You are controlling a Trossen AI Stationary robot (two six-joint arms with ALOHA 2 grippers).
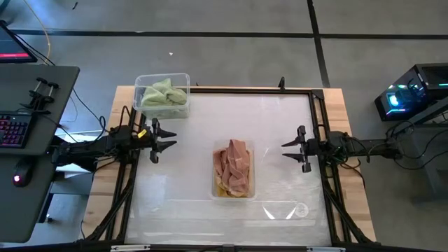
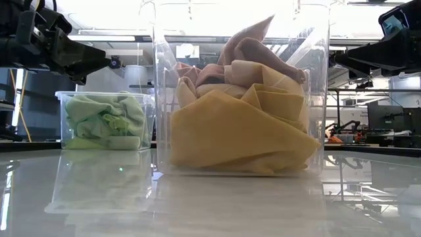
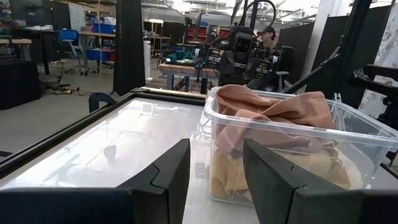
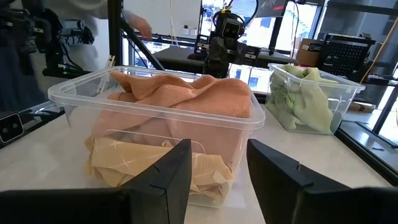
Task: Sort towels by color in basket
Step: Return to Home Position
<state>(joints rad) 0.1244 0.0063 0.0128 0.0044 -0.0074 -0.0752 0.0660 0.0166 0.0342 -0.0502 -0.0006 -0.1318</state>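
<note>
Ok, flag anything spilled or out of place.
Nothing spilled. Green towels sit in the corner bin; pink towels heap above the rim of the centre bin, over yellow towels. Left gripper and right gripper are open, empty.

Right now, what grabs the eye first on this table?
The clear bin at mid-table, heaped with pink towels over yellow towels. Next, a second bin holding green towels at the far left corner. The left gripper and right gripper hang open and empty on either side of the middle bin.
</note>
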